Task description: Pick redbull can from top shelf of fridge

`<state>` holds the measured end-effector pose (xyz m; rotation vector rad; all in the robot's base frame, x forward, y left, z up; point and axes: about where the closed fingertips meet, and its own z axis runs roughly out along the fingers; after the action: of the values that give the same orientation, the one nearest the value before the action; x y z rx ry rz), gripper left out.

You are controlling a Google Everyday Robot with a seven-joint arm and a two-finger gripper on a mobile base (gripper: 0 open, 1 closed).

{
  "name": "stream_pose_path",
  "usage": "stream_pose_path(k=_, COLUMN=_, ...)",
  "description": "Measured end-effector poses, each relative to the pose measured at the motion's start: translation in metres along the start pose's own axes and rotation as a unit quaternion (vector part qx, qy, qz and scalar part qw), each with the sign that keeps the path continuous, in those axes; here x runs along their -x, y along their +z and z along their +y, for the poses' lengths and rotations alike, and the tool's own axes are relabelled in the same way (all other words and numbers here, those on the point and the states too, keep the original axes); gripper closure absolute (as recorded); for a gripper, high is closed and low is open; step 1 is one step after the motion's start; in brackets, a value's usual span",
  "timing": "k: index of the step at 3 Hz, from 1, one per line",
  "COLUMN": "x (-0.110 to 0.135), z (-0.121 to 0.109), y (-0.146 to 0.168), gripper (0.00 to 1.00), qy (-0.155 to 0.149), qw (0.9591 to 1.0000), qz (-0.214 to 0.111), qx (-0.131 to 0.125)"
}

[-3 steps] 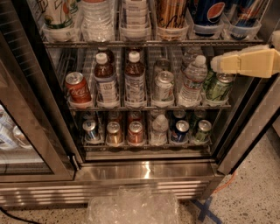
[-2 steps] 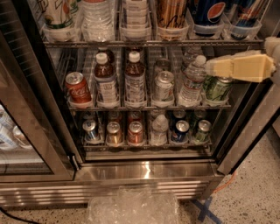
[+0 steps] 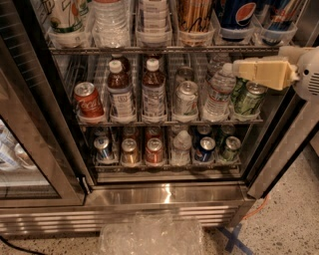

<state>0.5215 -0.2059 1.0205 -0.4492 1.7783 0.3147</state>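
Fridge has its door open at the left, with racks of drinks in view. Top shelf runs along the upper edge. Gripper is at the right, level with the middle rack, tip by a water bottle; open or closed, can't tell. Redbull can stands in the top shelf's rightmost lane, right of the Pepsi can, above the gripper and apart from it.

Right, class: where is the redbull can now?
The redbull can stands at the far right of the top shelf, beside the Pepsi can; the gripper hangs just below it, at the right.
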Motion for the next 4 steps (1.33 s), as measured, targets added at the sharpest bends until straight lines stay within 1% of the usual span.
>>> stream_pose_path(k=2, x=0.021, z=-0.025, y=0.009, gripper=0.28, qy=-0.021, qw=0.9987, qz=-0.035, qx=-0.031)
stream_pose_path(k=3, x=0.033, z=-0.035, y=0.015, gripper=0.31, qy=-0.033, qw=0.9973, qz=-0.052, qx=-0.040)
stream_pose_path(k=4, x=0.042, z=-0.044, y=0.019, gripper=0.37, qy=-0.039, qw=0.9958, qz=-0.066, qx=-0.050)
